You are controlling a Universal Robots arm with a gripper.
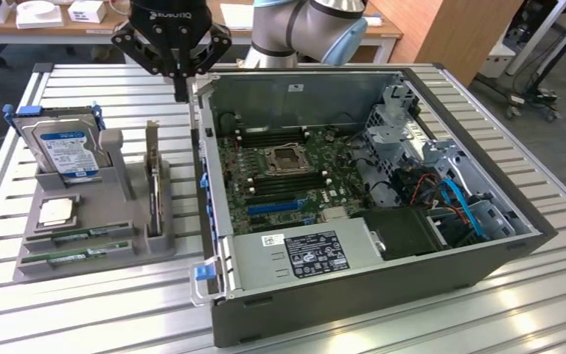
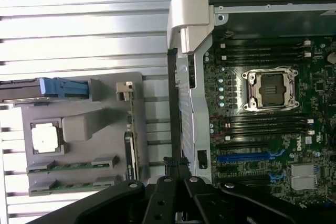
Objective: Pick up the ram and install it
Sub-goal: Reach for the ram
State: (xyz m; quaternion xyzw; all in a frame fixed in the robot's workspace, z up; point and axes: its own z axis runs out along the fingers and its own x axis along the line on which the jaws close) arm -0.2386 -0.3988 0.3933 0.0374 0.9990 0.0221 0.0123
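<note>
The end effector (image 1: 180, 90) hovers just beside the case (image 1: 362, 304), its fingers seemingly pressed together and empty. The ram (image 1: 77, 255) lies well apart from it, slotted in the grey holder (image 1: 114, 151).

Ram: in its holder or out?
In. The ram and a second stick lie in the grey holder, apart from the hand.

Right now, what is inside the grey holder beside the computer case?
A hard drive, a square silver chip, an upright card and two ram sticks. The holder walls hide their lower parts.
</note>
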